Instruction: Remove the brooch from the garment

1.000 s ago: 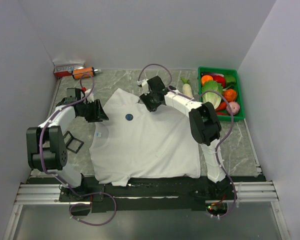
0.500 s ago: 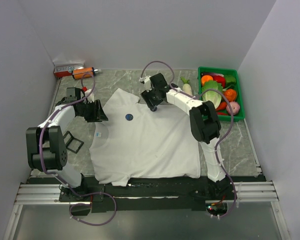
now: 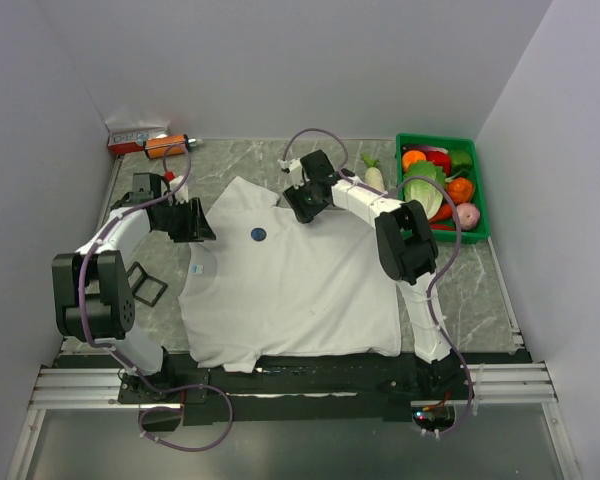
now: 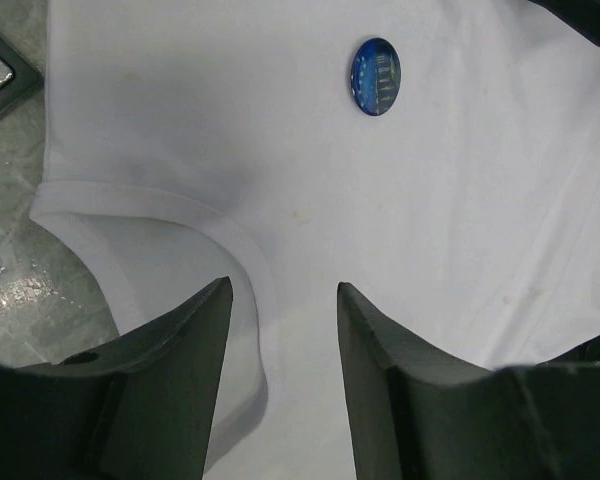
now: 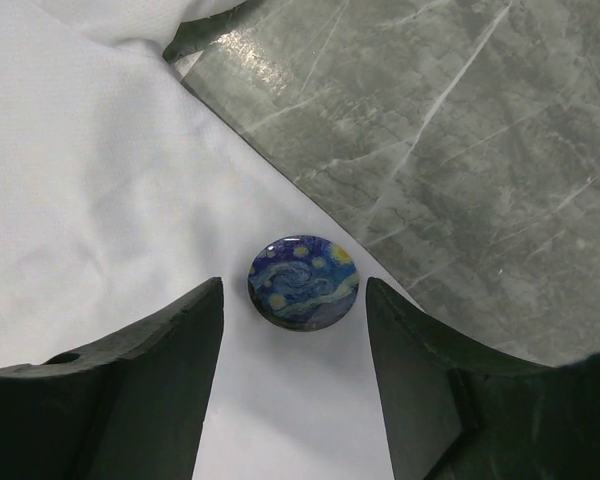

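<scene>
The garment (image 3: 290,280), a white T-shirt, lies flat on the marble table. One round dark-blue brooch (image 3: 258,234) sits on its chest and also shows in the left wrist view as the brooch (image 4: 375,76). My left gripper (image 4: 283,290) is open over the neck band (image 4: 250,255), well short of that brooch. In the right wrist view a second brooch (image 5: 303,281), blue with yellow swirls, lies on the cloth (image 5: 100,220) near its edge. My right gripper (image 5: 292,300) is open around it, its fingers not touching it. From above, the right gripper (image 3: 307,198) hides this brooch.
A green crate (image 3: 482,190) of toy vegetables stands at the back right, with a white radish (image 3: 375,178) beside it. Black square frames (image 3: 145,283) lie left of the shirt. An orange item (image 3: 167,145) and a small box (image 3: 130,138) sit at the back left.
My right gripper has shifted slightly toward the back right at the shirt's top edge, and its jaws have widened. The left arm has not moved.
</scene>
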You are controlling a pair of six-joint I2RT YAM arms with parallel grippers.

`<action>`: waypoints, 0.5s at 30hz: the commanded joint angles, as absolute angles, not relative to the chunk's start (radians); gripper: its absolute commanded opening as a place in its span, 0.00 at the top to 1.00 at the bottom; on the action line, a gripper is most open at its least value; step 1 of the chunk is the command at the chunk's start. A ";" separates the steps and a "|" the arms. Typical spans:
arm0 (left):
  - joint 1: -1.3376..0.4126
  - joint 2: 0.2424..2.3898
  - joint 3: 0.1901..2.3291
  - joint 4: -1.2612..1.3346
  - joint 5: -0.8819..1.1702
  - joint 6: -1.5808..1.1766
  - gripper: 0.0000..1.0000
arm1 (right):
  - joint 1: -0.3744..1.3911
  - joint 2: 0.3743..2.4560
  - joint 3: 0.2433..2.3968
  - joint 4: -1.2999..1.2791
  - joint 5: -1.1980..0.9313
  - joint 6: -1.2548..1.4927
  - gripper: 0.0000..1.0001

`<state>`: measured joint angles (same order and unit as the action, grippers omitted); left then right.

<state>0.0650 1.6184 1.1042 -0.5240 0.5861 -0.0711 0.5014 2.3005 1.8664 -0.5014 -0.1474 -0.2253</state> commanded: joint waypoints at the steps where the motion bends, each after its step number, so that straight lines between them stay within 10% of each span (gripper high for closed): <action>1: 0.064 1.628 1.144 -0.518 0.598 -0.066 0.48 | 0.506 2.318 1.899 -0.509 -0.152 -0.232 0.37; 15: 0.063 1.588 1.157 -0.540 0.568 -0.037 0.48 | 0.509 2.456 2.157 -0.718 -0.158 -0.273 0.40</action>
<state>0.0650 1.6215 1.1164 -0.5297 0.5781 -0.0631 0.5060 2.4008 2.0277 -0.6052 -0.1493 -0.2516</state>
